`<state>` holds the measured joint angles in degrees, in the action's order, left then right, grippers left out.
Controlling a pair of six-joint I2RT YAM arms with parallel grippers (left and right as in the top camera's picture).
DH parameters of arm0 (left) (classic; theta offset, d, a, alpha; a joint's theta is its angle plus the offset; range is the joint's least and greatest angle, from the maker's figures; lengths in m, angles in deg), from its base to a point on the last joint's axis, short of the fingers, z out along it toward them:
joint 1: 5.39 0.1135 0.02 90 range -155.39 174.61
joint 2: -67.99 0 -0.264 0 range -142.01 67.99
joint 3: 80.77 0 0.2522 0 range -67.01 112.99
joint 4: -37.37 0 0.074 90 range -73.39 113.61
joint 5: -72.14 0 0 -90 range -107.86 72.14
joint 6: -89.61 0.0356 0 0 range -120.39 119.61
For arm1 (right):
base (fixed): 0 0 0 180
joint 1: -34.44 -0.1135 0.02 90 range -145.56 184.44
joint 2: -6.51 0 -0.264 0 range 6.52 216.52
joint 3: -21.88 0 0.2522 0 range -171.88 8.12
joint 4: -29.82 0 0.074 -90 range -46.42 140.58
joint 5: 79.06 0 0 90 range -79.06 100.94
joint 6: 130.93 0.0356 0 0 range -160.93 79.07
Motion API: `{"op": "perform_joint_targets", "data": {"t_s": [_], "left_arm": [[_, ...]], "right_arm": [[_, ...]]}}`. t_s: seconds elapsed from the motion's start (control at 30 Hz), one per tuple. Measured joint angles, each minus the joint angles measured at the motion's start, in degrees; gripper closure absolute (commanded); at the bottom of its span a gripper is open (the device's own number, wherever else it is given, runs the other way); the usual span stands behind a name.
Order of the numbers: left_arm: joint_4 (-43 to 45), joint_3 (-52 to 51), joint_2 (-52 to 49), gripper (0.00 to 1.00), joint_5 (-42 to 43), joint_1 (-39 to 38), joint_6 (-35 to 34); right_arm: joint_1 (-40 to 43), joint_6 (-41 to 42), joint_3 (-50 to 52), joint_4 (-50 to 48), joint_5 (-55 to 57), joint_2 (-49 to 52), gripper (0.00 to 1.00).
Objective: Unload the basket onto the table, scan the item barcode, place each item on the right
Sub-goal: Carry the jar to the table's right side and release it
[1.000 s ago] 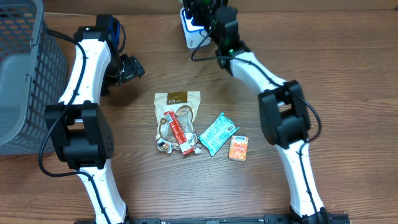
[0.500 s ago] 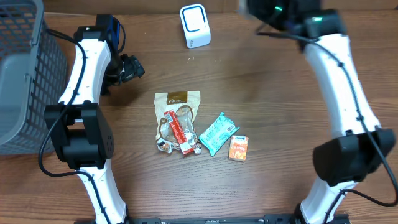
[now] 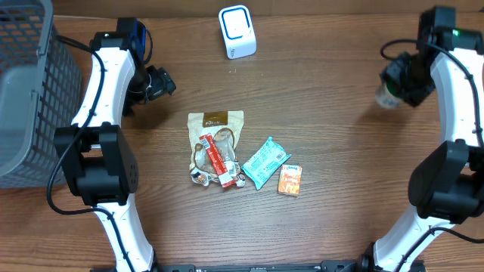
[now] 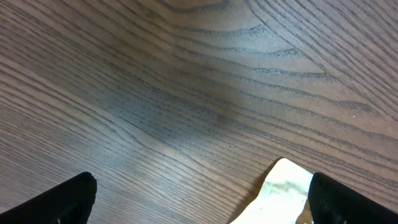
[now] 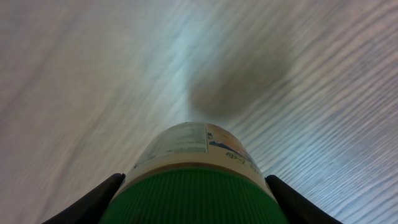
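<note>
Right hand [image 3: 394, 84] grips green-capped bottle [image 5: 186, 142] over the surface's [image 3: 340, 227] right side, scanner [image 3: 237, 32] well apart to its left; left hand [image 3: 160, 81] wide open, empty.

A green-lidded, pale-labelled jar [image 3: 387, 97] hangs at two o'clock; the white scanner [image 3: 237, 31] stands upright near twelve.

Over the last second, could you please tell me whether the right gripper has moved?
Yes. The right gripper, holding a green-lidded jar, swung from above the white scanner off to the right in the overhead view, and is now well clear of it.
</note>
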<state>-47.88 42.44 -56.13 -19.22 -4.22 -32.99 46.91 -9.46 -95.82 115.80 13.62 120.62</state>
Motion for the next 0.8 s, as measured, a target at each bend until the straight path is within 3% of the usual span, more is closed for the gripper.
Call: {"op": "perform_joint_targets", "data": {"t_s": [0.4,0.43,0.5,0.53,0.63,0.8], "left_arm": [[0.0,0.0,0.0,0.0,0.0,0.0,0.0],[0.0,0.0,0.0,0.0,0.0,0.0,0.02],[0.0,0.0,0.02,0.0,0.0,0.0,0.0],[0.0,0.0,0.0,0.0,0.0,0.0,0.0],[0.0,0.0,0.0,0.0,0.0,0.0,0.02],[0.0,0.0,0.02,0.0,0.0,-0.04,0.0]], "right_arm": [[1.68,0.0,15.45,-8.59,1.36,0.17,0.82],[1.7,-0.02,15.56,-8.55,1.38,0.2,0.73],[1.7,-0.02,15.56,-8.59,1.38,0.22,0.33],[1.68,0.0,15.56,-8.59,1.4,0.22,0.21],[1.68,-0.17,15.56,-8.55,1.62,0.22,0.11],[1.7,-0.17,15.56,-8.0,1.81,0.22,0.11]]}}
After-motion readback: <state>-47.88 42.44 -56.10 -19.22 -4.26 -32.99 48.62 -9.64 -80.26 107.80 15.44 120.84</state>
